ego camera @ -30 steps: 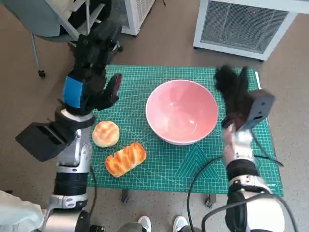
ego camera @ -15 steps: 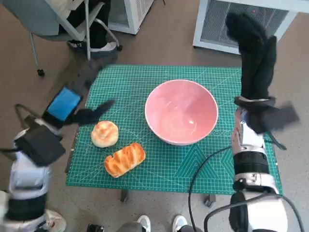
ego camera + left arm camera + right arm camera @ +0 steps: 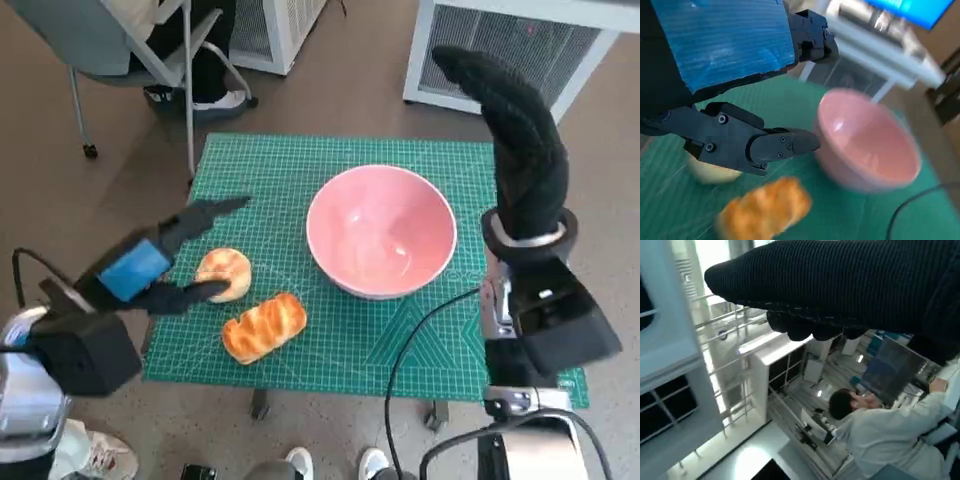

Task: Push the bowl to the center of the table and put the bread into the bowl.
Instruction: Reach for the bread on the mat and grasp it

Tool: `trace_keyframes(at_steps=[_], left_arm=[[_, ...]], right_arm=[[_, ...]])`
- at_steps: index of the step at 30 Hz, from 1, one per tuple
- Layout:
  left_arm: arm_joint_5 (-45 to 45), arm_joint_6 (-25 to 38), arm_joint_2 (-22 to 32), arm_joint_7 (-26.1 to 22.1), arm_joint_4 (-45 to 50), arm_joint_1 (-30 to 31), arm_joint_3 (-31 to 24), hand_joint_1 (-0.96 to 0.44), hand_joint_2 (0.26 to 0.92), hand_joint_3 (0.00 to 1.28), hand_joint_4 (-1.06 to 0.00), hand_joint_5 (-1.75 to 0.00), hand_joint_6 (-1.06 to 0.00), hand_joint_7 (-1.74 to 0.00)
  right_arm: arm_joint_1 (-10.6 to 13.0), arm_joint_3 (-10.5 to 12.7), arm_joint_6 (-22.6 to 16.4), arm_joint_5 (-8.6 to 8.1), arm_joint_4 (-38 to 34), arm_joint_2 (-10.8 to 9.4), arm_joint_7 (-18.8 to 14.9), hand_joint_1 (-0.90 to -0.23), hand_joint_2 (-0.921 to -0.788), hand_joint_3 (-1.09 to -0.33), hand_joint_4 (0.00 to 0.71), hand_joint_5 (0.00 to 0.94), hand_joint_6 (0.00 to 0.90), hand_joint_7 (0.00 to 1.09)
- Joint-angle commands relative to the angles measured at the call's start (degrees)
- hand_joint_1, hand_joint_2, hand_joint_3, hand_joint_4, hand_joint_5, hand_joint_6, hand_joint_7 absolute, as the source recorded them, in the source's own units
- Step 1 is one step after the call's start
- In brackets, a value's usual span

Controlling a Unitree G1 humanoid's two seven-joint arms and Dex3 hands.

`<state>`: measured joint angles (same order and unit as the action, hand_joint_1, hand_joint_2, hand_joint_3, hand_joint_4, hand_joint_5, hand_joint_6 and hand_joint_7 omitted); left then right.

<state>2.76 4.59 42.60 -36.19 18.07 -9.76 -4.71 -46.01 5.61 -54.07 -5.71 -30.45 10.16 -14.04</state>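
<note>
A green cutting mat (image 3: 300,190) covers my small table, with brown floor round it. Nearest me on the mat lies the long golden bread loaf (image 3: 263,327), and just beyond it, to its left, a round pale bun (image 3: 224,274). My left hand (image 3: 150,265) hangs low over the mat's left edge, its black fingers (image 3: 770,145) spread apart and holding nothing, one reaching above the near side of the bun. Right of the breads, about the middle of the mat, stands the pink bowl (image 3: 381,232), with nothing in it. My right hand (image 3: 515,140), in its knitted glove, is raised high past the bowl's right side, fingers stretched out together and gripping nothing. Beyond the table stand a white grilled unit (image 3: 500,45) at far right and a chair (image 3: 110,45) at far left
</note>
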Motion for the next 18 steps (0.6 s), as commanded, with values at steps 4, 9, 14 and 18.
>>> trace_keyframes(at_steps=[4,9,14,18], left_arm=[[1.62,-2.52,2.78,-1.58,3.47,4.89,-0.77,-0.33,0.921,0.34,-0.33,-0.03,-0.19,-0.33],[2.67,-2.63,2.96,-1.6,4.88,7.52,-0.16,-0.33,0.921,0.34,-0.35,-0.03,-0.2,-0.32],[4.69,-1.66,2.17,-0.94,6.67,9.96,1.37,-0.32,0.921,0.34,-0.37,-0.03,-0.2,-0.32],[7.55,-0.39,1.02,0.01,7.99,11.77,3.76,-0.32,0.921,0.34,-0.37,-0.03,-0.2,-0.31]], right_arm=[[1.85,-0.46,2.87,-0.97,1.8,0.35,-0.52,-0.58,-0.921,-0.719,0.284,0.006,0.051,0.63],[1.88,-0.3,3.24,-0.56,1.71,0.2,-0.04,-0.583,-0.921,-0.717,0.286,0.007,0.048,0.64],[1.91,-0.28,3.35,-0.57,1.59,0.03,0.03,-0.587,-0.921,-0.717,0.286,0.006,0.047,0.64],[1.7,-0.27,3.3,-0.66,1.02,-0.14,0.03,-0.585,-0.921,-0.717,0.286,0.006,0.045,0.64]])
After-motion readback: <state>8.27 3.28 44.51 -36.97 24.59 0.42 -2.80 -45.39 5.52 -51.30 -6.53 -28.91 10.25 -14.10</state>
